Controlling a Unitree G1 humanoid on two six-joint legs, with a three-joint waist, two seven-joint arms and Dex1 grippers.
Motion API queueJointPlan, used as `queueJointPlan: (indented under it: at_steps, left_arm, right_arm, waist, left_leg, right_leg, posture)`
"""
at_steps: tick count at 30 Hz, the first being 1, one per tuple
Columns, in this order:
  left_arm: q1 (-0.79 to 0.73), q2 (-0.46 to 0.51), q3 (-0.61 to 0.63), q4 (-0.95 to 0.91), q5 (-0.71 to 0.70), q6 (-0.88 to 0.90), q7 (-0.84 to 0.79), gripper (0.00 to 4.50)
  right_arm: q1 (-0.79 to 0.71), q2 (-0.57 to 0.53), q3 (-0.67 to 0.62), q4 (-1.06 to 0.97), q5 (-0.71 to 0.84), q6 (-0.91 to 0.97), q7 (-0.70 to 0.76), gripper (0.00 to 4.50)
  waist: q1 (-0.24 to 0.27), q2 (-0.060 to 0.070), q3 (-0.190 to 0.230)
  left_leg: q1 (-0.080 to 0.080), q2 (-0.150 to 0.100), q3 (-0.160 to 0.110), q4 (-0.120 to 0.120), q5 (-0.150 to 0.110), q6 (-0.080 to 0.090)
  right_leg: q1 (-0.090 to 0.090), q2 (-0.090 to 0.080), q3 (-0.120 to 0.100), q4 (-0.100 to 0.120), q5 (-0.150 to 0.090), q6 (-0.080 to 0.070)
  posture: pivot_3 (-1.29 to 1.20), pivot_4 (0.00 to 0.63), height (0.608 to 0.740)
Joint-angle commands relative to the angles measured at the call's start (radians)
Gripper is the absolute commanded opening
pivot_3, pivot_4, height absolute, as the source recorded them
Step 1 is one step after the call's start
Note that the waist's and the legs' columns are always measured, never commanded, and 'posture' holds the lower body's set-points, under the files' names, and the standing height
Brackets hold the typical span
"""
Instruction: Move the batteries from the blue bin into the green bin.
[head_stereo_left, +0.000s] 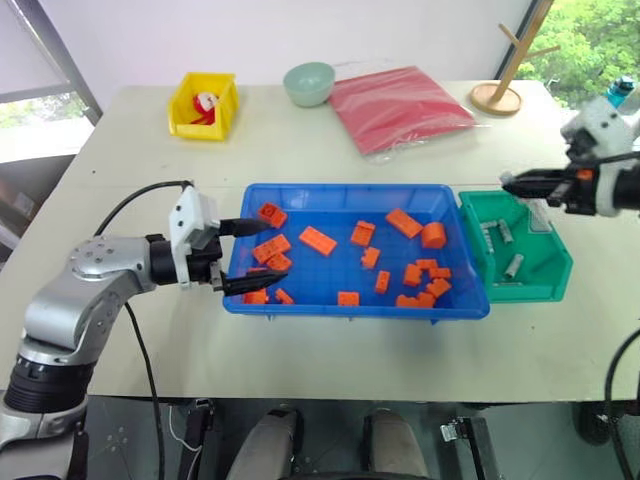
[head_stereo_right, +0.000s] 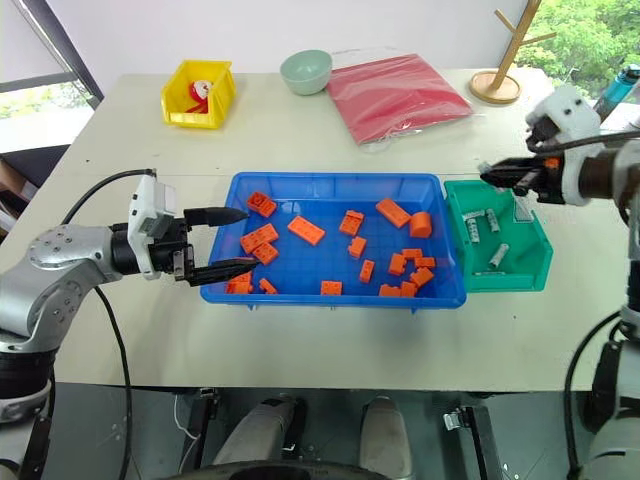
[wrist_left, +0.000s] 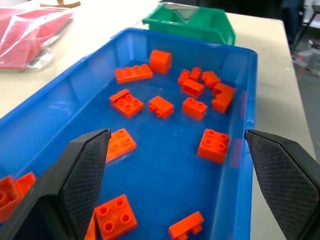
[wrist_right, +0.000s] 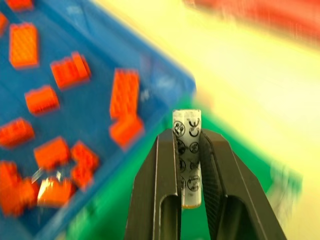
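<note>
The blue bin (head_stereo_left: 345, 192) sits mid-table and holds several orange blocks (head_stereo_left: 317, 240). The green bin (head_stereo_left: 545, 285) touches its right end, with four grey batteries (head_stereo_left: 513, 265) lying inside. My right gripper (head_stereo_left: 505, 183) hovers above the green bin's far side. In the right wrist view it (wrist_right: 187, 137) is shut on one battery (wrist_right: 187, 160), held upright between the fingers. My left gripper (head_stereo_left: 278, 250) stands open at the blue bin's left end, one finger over the bin's inside and one by its front rim. The left wrist view shows its fingers (wrist_left: 82, 175) spread wide with nothing between them.
At the table's back stand a yellow bin (head_stereo_left: 203, 105), a pale green bowl (head_stereo_left: 308, 83), a red plastic bag (head_stereo_left: 400, 105) and a wooden stand (head_stereo_left: 497, 97). Bare tabletop (head_stereo_left: 350, 350) lies in front of the bins.
</note>
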Motion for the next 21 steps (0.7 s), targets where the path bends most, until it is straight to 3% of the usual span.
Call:
queueJointPlan:
  at_steps: [1,7,13,17,21]
  left_arm:
    - [-0.035,0.006,0.006,-0.014,-0.026,-0.003,-0.029,4.5]
    - [-0.054,0.019,0.003,-0.001,-0.035,0.004,-0.066,4.5]
    - [-0.052,0.066,0.059,0.021,-0.067,0.028,-0.094,4.5]
    - [-0.024,0.165,0.117,0.081,-0.03,-0.022,-0.169,4.5]
    - [-0.018,0.226,0.163,0.166,-0.016,-0.055,-0.21,4.5]
  right_arm:
    - [0.062,-0.022,-0.048,-0.056,0.039,0.01,-0.051,1.05]
    - [0.111,-0.029,-0.069,-0.055,0.087,-0.039,-0.122,3.91]
    - [0.194,-0.109,-0.206,-0.015,0.221,-0.228,0.05,3.91]
    - [0.297,-0.229,-0.269,0.198,0.222,-0.446,0.23,3.91]
    - [0.355,-0.281,-0.275,0.419,0.204,-0.65,0.317,3.91]
  waist:
    - [-0.002,0.0,0.0]
    - [-0.004,0.0,0.0]
    - [0.004,0.0,0.0]
    - [0.005,0.0,0.0]
    - [-0.002,0.001,0.0]
  left_leg:
    - [0.0,0.0,0.0,0.0,0.0,0.0]
    - [0.0,0.0,0.001,0.0,0.0,0.0]
    - [0.0,0.0,0.0,0.0,0.0,0.0]
    - [0.0,0.0,0.0,0.0,0.0,0.0]
    - [0.003,0.0,0.001,-0.001,0.0,0.0]
  right_leg:
    - [0.0,0.0,0.0,0.0,0.0,0.0]
    - [0.0,0.0,0.0,0.0,0.0,0.0]
    - [0.0,0.0,0.0,0.0,0.0,0.0]
    - [0.002,0.0,0.0,-0.001,0.0,0.0]
    - [0.002,0.0,0.0,-0.001,0.0,0.0]
  posture:
    - [0.0,0.15,0.717]
    - [0.0,0.15,0.717]
    - [0.0,0.15,0.717]
    - [0.0,0.15,0.717]
    - [0.0,0.15,0.717]
